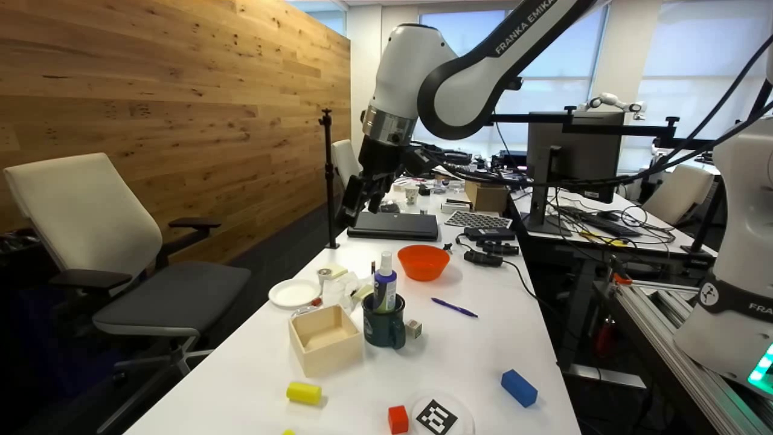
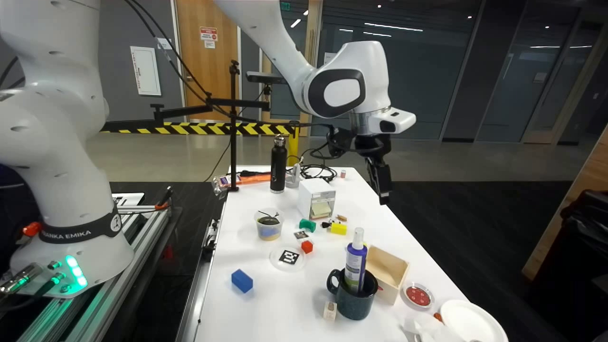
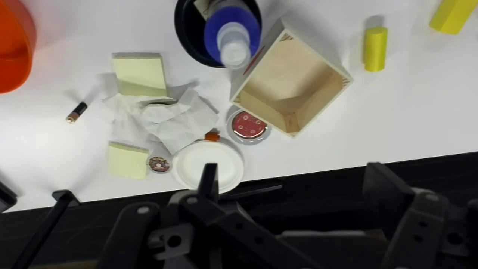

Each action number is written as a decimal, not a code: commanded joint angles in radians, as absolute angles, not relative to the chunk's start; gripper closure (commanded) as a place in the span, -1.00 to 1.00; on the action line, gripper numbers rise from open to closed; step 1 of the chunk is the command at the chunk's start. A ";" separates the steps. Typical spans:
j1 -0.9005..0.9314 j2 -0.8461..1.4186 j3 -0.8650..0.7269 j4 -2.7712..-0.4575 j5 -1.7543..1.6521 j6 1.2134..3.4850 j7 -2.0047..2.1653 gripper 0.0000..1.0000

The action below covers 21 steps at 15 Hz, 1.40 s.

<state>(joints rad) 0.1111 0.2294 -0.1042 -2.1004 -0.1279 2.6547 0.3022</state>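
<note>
We see the pincer (image 3: pixel 293 179) released and spread wide, raised near the edge of the counter (image 3: pixel 410 123). Nearest to it in the wrist view lies the white plate (image 3: pixel 194 160) on the left, with the wooden box (image 3: pixel 269 106) to its right. In an exterior view, the dark mug (image 1: pixel 379 332) stands just beside the box, holding a spray bottle (image 1: pixel 384 291), and the orange bowl (image 1: pixel 423 266) sits beyond, farther right.

It's an office-like robotics lab: swivel chair (image 1: pixel 175 296) off one long table (image 1: pixel 465 356) edge, robot base (image 2: pixel 71 223) off the opposite.
</note>
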 commanded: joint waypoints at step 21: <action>-0.045 0.172 0.086 -2.337 0.298 2.587 -0.783 -1.00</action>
